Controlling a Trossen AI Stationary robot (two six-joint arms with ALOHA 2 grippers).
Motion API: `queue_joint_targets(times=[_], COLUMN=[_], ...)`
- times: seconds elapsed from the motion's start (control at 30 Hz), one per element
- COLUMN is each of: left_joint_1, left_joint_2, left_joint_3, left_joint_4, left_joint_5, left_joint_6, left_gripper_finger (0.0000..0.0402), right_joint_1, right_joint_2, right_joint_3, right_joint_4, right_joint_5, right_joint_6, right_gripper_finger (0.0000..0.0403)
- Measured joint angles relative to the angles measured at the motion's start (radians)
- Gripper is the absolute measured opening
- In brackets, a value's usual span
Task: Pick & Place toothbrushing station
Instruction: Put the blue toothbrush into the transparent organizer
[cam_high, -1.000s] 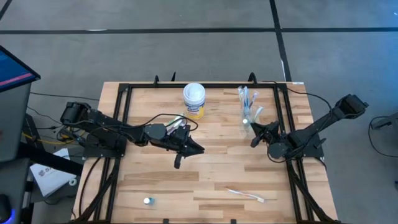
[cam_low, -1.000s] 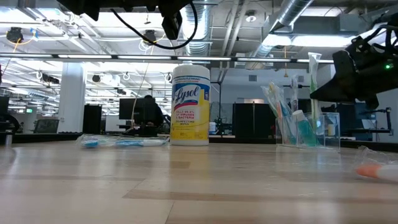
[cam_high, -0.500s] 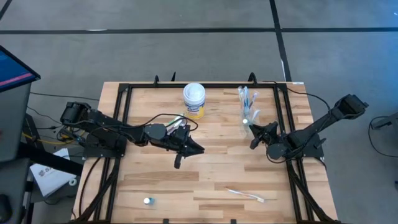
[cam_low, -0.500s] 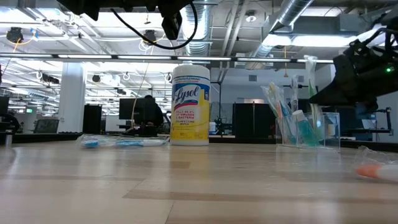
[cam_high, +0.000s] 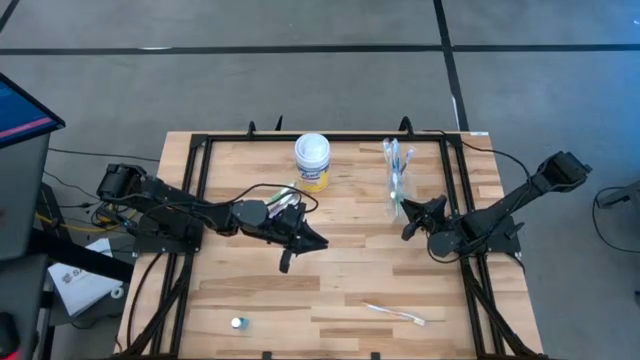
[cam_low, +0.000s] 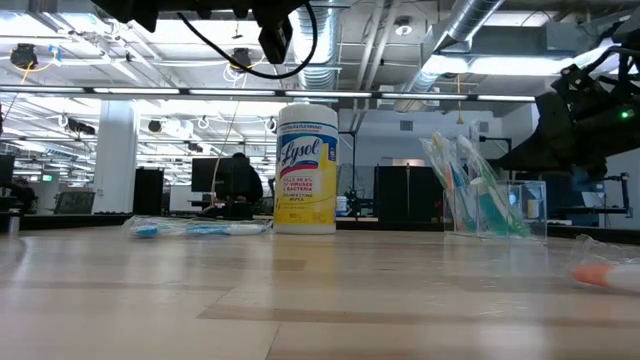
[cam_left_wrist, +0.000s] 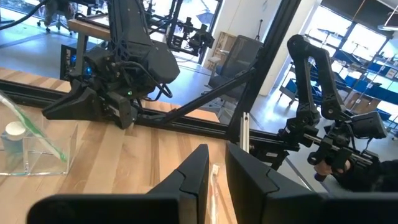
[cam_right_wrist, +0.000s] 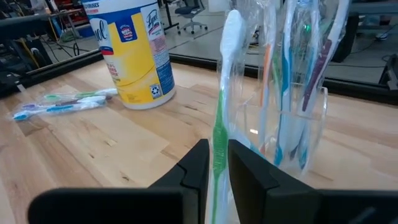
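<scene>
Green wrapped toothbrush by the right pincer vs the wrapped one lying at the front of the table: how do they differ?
The green toothbrush leans at a slant in the clear cup, at the right pincer's fingertips; the front toothbrush lies flat on bare wood with neither arm near it. The first has a green handle; the second looks white. Both are in clear wrappers.

I note a grey concrete floor (cam_high: 300, 80) crossed by dark seams around the pale wooden table (cam_high: 340, 275). Beyond the far edge: an open ceiling with silver ducts (cam_low: 480, 30) and strip lights (cam_low: 60, 45), a white column (cam_low: 115, 150), dark desks.
</scene>
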Motion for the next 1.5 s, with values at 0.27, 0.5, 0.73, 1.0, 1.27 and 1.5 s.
queue_joint_targets(times=[0.27, 0.5, 0.73, 1.0, 1.27, 1.5], left_joint_1=[0.0, 0.0, 0.0, -0.043, -0.044, -0.04], left_joint_2=[0.0, 0.0, -0.06, -0.146, -0.115, -0.092], left_joint_3=[0.0, 0.0, 0.0, 0.0, 0.0, 0.0], left_joint_4=[-0.032, -0.138, -0.337, -0.791, -0.979, -1.077], left_joint_5=[0.0, -0.079, -0.144, -0.425, -0.488, -0.524], left_joint_6=[-0.002, -0.037, -0.047, -0.209, -0.301, -0.372], left_gripper_finger=[0.0049, 0.0049, 0.0049, 0.0049, 0.0049, 0.0058], right_joint_1=[0.001, 0.001, 0.0, 0.0, 0.0, 0.0], right_joint_2=[-0.053, -0.121, -0.151, -0.135, -0.051, 0.064], right_joint_3=[0.0, 0.0, 0.001, 0.042, 0.139, 0.203], right_joint_4=[0.008, 0.111, 0.301, 0.354, 0.354, 0.349], right_joint_5=[-0.016, -0.064, -0.178, -0.3, -0.348, -0.348], right_joint_6=[-0.069, -0.255, -0.509, -0.595, -0.673, -0.689], right_gripper_finger=[0.0051, 0.0051, 0.0051, 0.0051, 0.0051, 0.0051])
